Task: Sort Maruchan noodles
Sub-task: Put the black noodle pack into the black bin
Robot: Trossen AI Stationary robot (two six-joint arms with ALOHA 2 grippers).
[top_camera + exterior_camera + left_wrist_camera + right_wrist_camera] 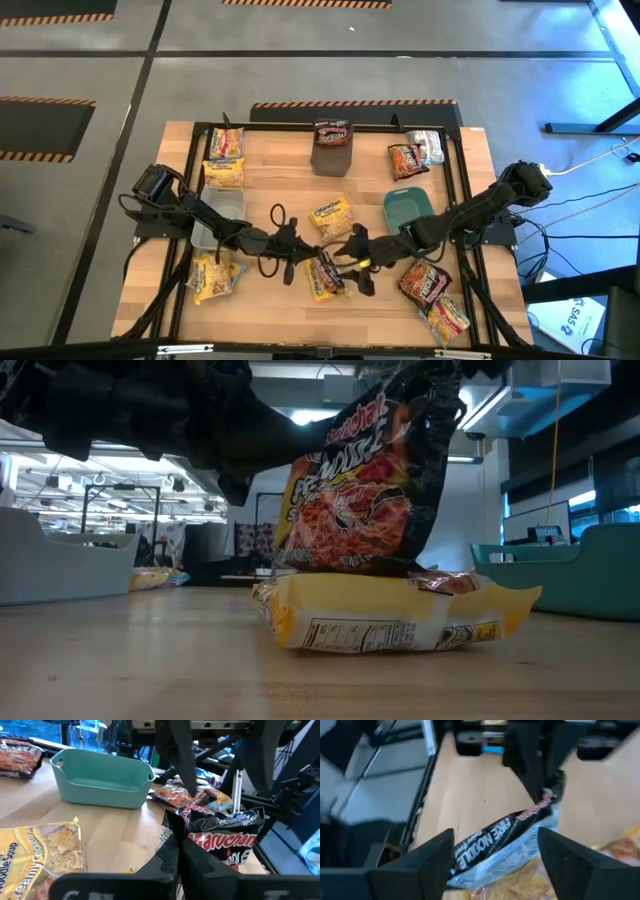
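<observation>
Packets of Maruchan ramen lie scattered over the pale wooden table (pixel 270 200). Both dark arms reach in to a spot just toward 6 o'clock from the table's middle.

The left gripper (pixel 300 258) comes in from 9 o'clock. Its fingers are pressed together on one end of a dark red-orange glossy plastic ramen packet (pixel 355 490). The low view shows this packet lifted and tilted, its lower edge touching a yellow glossy plastic ramen packet (pixel 390 615) that lies flat on the wood beneath it.

The right gripper (pixel 355 265) comes in from 3 o'clock. Its fingers are spread wide on either side of the dark red-orange packet, and the right wrist view shows no clear gap on either side.

A second yellow packet (pixel 330 215) lies alone near the centre. At 12 o'clock another dark red packet (pixel 332 133) rests in a small grey plastic bin (pixel 330 160). Toward 1 o'clock a red packet (pixel 405 160) lies just beside a silver-white packet (pixel 428 145). Yellow packets (pixel 225 165) lie at 10 o'clock, and one yellow packet (pixel 213 278) lies at 8 o'clock. At 4 to 5 o'clock a red packet (pixel 425 283) lies next to a yellow one (pixel 447 318).

A teal plastic dish (pixel 408 205) sits at 3 o'clock and a clear grey plastic bin (pixel 220 212) at 9 o'clock.
</observation>
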